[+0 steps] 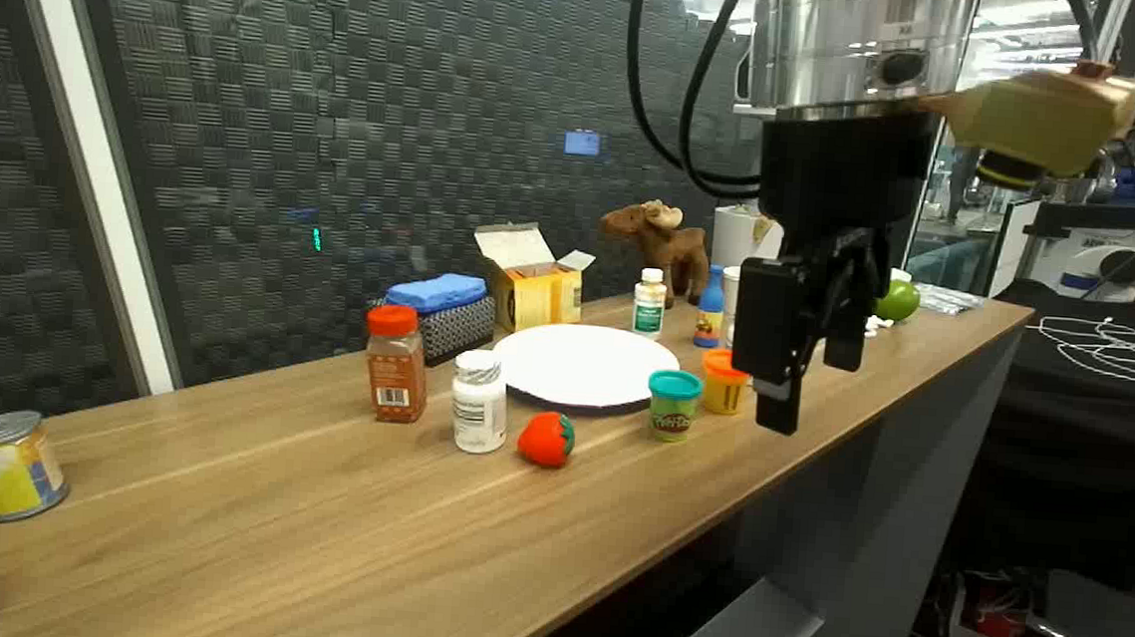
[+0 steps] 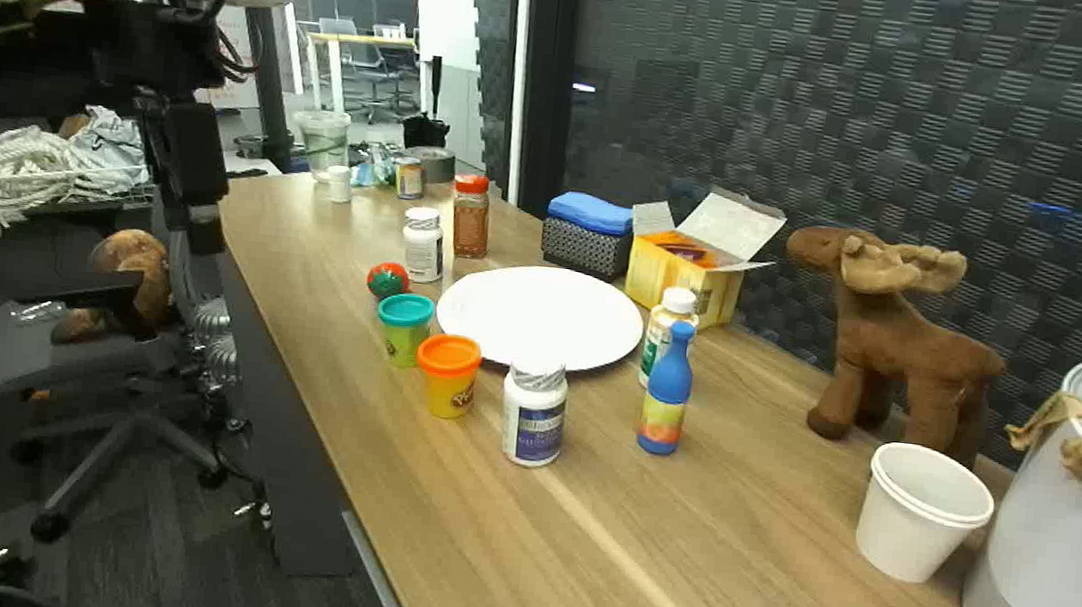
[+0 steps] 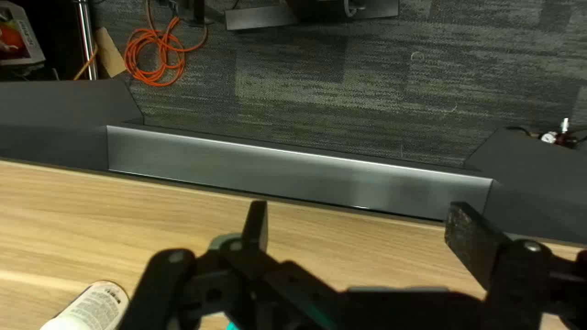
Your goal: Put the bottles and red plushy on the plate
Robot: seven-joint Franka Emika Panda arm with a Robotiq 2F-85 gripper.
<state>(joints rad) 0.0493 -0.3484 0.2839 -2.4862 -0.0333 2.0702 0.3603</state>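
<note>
Around the plate [image 1: 584,365]: bottles [image 1: 480,404] and red plushy [image 1: 546,440], none on it yet. I've everything left; gripper [image 3: 358,224] spread wide, empty.

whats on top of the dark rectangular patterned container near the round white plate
In both exterior views, what looks like folded blue cloth lies across the top of the patterned container. It covers that top, so anything inside cannot be seen.

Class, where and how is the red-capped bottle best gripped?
Probably the upper body of the red-capped bottle, just below its cap, coming from above: it stands upright with near-straight sides, and the open pincer points down.
</note>
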